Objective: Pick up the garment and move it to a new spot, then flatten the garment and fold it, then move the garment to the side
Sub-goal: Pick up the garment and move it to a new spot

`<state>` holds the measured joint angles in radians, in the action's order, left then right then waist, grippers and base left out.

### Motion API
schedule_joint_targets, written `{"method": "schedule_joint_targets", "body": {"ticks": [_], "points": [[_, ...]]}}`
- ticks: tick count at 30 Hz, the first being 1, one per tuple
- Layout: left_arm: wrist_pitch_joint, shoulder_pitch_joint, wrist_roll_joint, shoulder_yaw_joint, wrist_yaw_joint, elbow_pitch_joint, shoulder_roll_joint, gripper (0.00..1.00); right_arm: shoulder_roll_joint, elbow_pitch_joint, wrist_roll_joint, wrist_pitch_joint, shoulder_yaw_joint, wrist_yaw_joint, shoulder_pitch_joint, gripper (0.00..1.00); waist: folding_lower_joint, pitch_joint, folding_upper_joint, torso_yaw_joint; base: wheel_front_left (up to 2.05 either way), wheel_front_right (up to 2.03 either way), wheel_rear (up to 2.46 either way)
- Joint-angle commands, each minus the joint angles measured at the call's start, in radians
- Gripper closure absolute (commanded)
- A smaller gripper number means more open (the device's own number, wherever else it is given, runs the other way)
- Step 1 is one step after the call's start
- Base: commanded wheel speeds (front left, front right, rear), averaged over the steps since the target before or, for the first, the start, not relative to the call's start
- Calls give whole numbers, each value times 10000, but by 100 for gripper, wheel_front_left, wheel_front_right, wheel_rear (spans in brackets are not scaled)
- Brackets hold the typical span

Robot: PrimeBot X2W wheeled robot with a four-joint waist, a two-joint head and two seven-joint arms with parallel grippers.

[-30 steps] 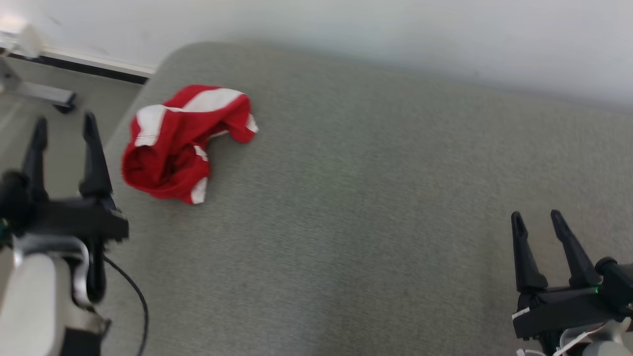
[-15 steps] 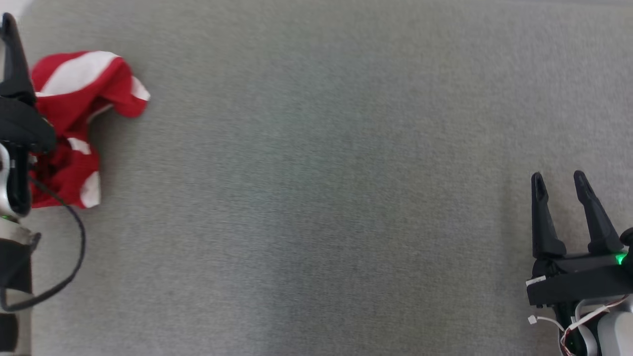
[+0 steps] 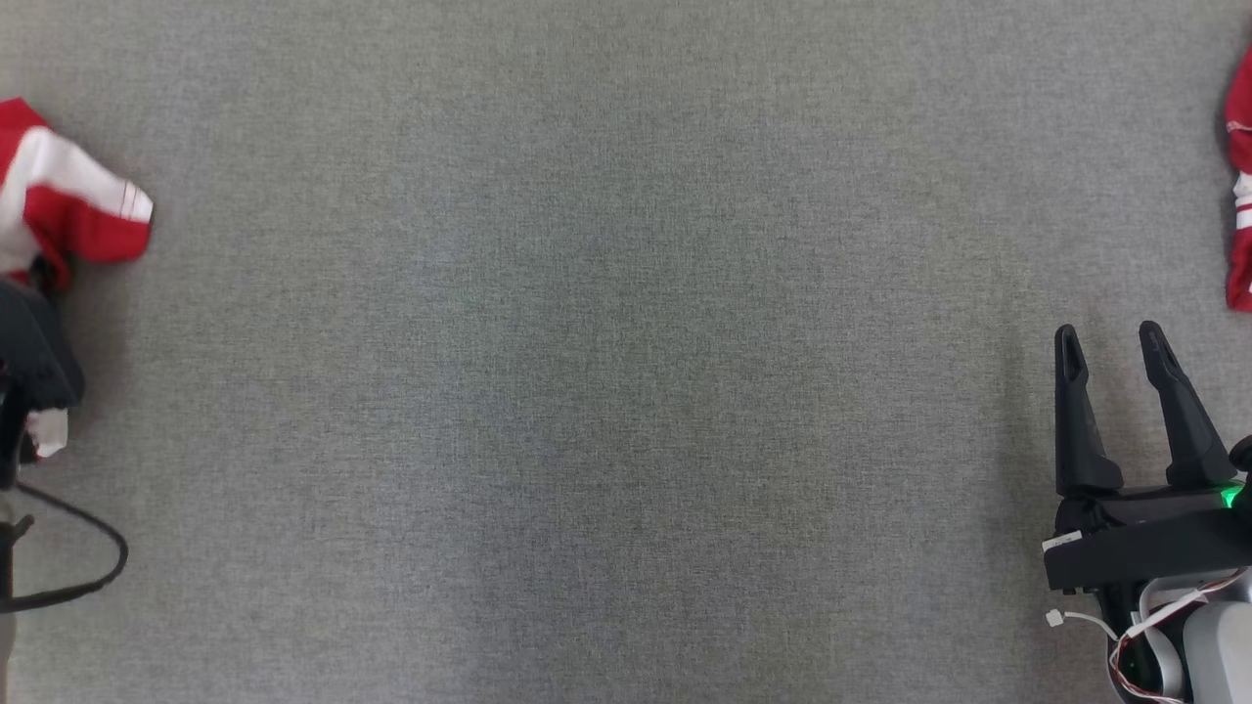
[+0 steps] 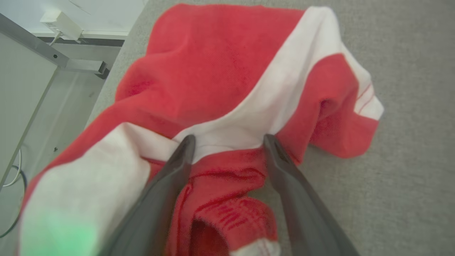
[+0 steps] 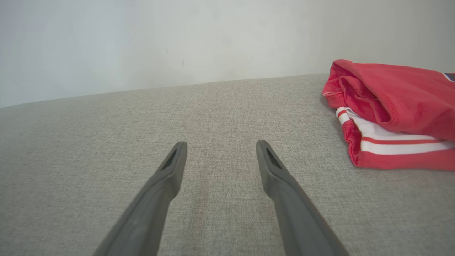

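The garment (image 4: 213,71) is a crumpled red piece with broad white bands, lying near the left edge of the grey padded surface (image 3: 626,391). In the head view a part of it (image 3: 73,200) shows at the far left. My left gripper (image 4: 229,140) stands open right over it, its two fingertips pressed into a white fold with red cloth bunched between the fingers. Nothing is clamped. My right gripper (image 3: 1110,342) is open and holds nothing. It hovers low over bare surface at the lower right, as the right wrist view (image 5: 220,147) also shows.
A second red garment with white stripes (image 5: 394,110) lies folded at the right edge (image 3: 1240,186), just beyond my right gripper. Left of the crumpled garment the surface ends, with floor and a metal frame (image 4: 32,46) below. A pale wall (image 5: 177,42) backs the surface.
The head camera has tilted down and swung right, so the whole picture has slid left. My left gripper has moved from beside the garment onto it. The right gripper has moved too, and sits a little lower.
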<state>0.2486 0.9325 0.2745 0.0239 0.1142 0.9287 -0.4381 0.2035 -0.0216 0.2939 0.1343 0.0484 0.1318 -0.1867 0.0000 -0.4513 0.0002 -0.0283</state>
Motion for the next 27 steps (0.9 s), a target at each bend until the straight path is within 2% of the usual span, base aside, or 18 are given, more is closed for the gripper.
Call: {"method": "schedule_joint_targets", "body": {"ticks": [1,6,7,8,9,10,16,21,27], "points": [[546,-9,14,-62,-49,467,-85,0,-32,-22,-77,-4,18,-28,-30,0,0,96,-2,-15,0,0,0],[1227,-207,-45,-256,-97,1095,31,0,-85,-22,-105,-45,-20,-28,16,0,0,189,-2,-40,0,0,0],[1260,-260,-84,-319,-84,1169,51,24,-86,-21,-109,-60,-22,-29,26,0,0,211,-2,-48,0,0,0],[1181,-307,-119,-383,-66,1201,68,89,-91,-20,-120,-78,-27,-28,27,0,0,229,-2,-54,0,0,0],[1195,-384,-197,-466,-52,1267,66,100,-101,-26,-129,-65,-40,-28,27,0,0,257,-2,-56,0,0,0],[1168,-433,-250,-574,-32,1303,34,100,-108,-44,-137,-69,-65,-29,25,0,0,299,-2,-52,0,0,0],[-530,-26,-491,-797,-114,617,-129,100,-142,-182,-102,-3,-53,-29,136,0,0,719,-2,-116,0,0,0],[-2022,414,-133,-813,74,-56,68,100,-319,-496,0,197,-155,-29,209,0,0,1306,-2,-167,0,0,0],[-2923,1054,-2,-1443,169,-1217,232,100,-530,-965,146,463,-333,-28,293,0,0,2049,-2,-4,0,0,0]]}}
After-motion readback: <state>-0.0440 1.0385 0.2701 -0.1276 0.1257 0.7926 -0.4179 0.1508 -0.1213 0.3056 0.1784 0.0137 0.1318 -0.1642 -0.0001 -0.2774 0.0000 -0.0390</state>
